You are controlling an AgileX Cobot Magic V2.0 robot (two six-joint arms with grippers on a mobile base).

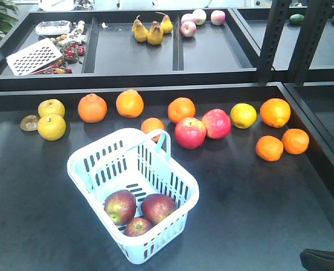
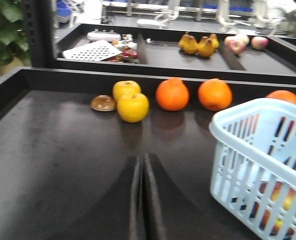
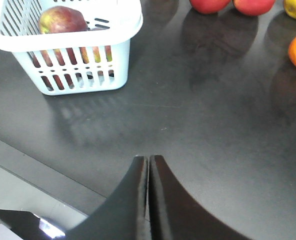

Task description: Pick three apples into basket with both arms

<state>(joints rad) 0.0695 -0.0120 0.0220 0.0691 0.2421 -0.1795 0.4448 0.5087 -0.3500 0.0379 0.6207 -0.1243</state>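
The pale blue basket (image 1: 79, 167) stands on the dark table, front and centre. Three dark red apples lie inside it: one on the left (image 1: 120, 206), one on the right (image 1: 158, 207) and one in front (image 1: 137, 227). My left gripper (image 2: 142, 158) is shut and empty, low over bare table to the left of the basket (image 2: 240, 132). My right gripper (image 3: 149, 158) is also shut with nothing in it, over the table's front edge, to the right of the basket (image 3: 122, 30) with an apple (image 3: 62, 21) showing inside. In the front view only a black bit of the right arm (image 1: 323, 260) shows at the bottom right.
Behind the basket runs a row of oranges (image 1: 92, 108), yellow apples (image 1: 52, 126) and two brighter pink-red apples (image 1: 190, 132). More oranges (image 1: 269, 148) lie to the right. A raised ledge (image 1: 155, 92) and trays with pears (image 1: 147, 32) stand at the back.
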